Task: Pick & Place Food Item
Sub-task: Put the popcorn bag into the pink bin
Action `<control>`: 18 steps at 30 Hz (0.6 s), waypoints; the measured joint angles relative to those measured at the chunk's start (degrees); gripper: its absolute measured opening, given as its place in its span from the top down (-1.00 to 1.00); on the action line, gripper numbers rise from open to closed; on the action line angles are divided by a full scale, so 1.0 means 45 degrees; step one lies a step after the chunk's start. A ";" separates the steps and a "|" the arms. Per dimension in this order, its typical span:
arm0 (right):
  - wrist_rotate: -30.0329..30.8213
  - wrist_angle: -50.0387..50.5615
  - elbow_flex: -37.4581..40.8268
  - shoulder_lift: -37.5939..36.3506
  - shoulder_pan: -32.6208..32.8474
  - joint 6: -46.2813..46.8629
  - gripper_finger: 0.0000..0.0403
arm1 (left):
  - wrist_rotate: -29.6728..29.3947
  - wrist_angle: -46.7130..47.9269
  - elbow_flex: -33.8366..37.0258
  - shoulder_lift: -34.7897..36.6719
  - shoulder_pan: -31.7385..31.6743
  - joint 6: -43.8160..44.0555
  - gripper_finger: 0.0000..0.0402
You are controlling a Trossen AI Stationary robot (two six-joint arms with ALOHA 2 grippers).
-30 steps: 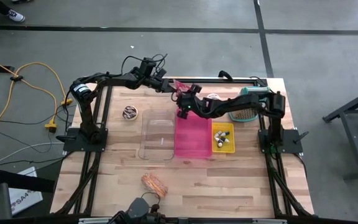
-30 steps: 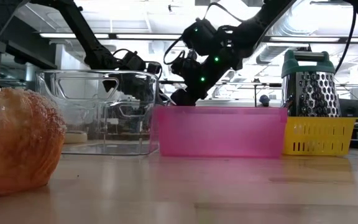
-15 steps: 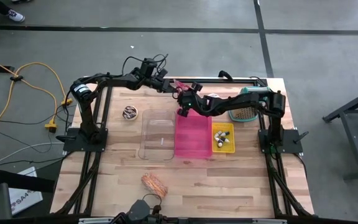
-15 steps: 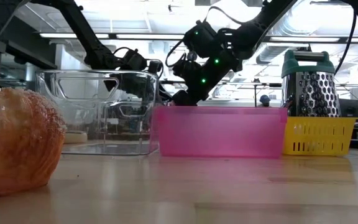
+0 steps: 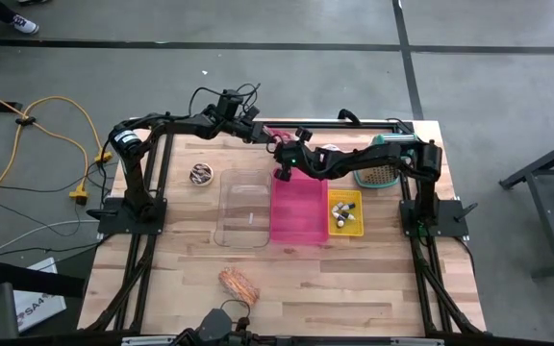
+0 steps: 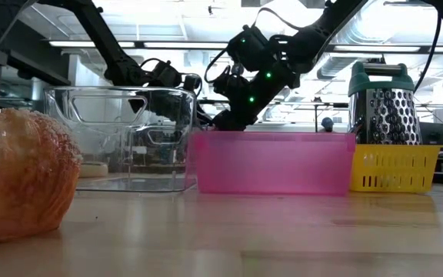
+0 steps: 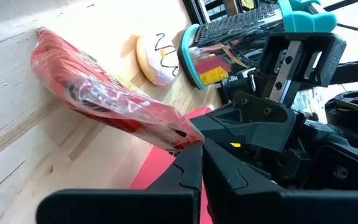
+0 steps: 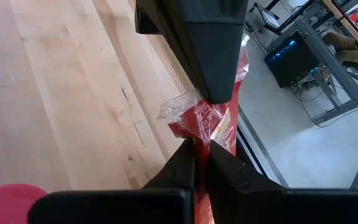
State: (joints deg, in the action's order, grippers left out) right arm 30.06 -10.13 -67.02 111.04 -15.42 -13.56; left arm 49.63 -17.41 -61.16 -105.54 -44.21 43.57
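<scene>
Both grippers are clamped on the red packet [image 7: 114, 102], held at twelve o'clock above the pink bin [image 5: 297, 211]; left gripper [image 5: 261, 137] and right gripper [image 5: 282, 149] pinch the same end, right next to each other.

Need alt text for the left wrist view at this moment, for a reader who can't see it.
The left gripper is shut on one end of a red food packet that slants across the wooden table. The right arm's dark gripper sits close against the same end. Beyond lie a round iced cookie, a teal-handled grater and the edge of a pink bin.
</scene>
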 joint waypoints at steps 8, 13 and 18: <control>-0.0005 0.0005 0.0000 0.0000 0.0010 -0.0044 0.97 | 0.0005 0.0000 0.0003 0.0000 -0.0003 -0.0315 1.00; 0.0005 0.0001 0.0000 0.0000 0.0014 -0.0044 0.97 | 0.0364 -0.0106 0.0003 0.0000 -0.0008 -0.0704 0.99; 0.0000 0.0009 0.0000 0.0000 0.0015 -0.0044 0.98 | 0.0604 -0.0262 0.0003 -0.0005 -0.0008 -0.0951 0.90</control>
State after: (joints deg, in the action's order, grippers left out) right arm 30.06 -10.09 -67.02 111.04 -15.35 -13.76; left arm 52.34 -18.59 -61.14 -105.56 -44.25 39.29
